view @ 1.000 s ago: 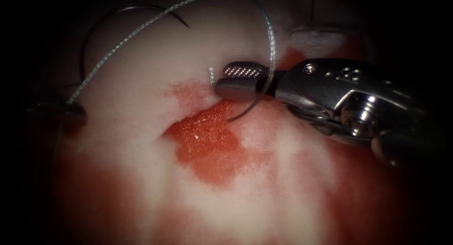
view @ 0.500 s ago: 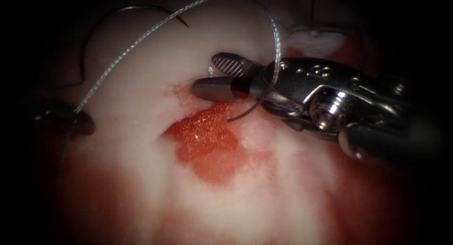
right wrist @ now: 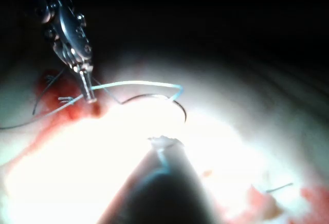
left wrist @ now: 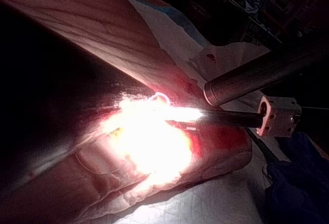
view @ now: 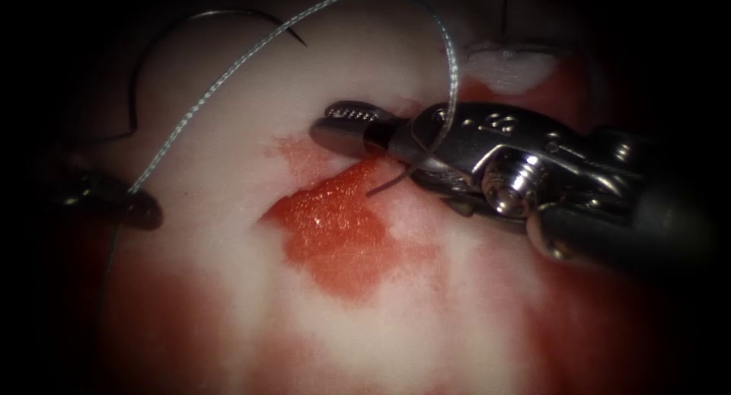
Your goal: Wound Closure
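Observation:
My right tool (view: 324,125) reaches in from the right above the red, wet cut (view: 335,227). Its jaws are closed down to a narrow gap over the short thread end just left of the cut's upper part. The pale braided thread (view: 228,71) arcs over and passes down across the front of this tool behind its jaws. The thread's other side runs down-left to my left tool (view: 141,208), which is shut on it at the dark left edge. The curved needle (view: 198,16) lies free on the tissue at the upper left, held by neither tool. My left tool (right wrist: 87,93) grips the thread beside the needle (right wrist: 177,106).
Red fluid stains the tissue (view: 228,273) around and below the cut. A white scrap (view: 506,68) sits at the upper right. A thin dark strand tip (view: 381,188) points over the cut. My right tool's shaft (left wrist: 231,117) lies beside a thicker metal tube (left wrist: 257,77).
My right tool slid left toward the short thread end, and its jaws went from wide open to nearly closed over it. The left tool drifted slightly right and down with the thread.

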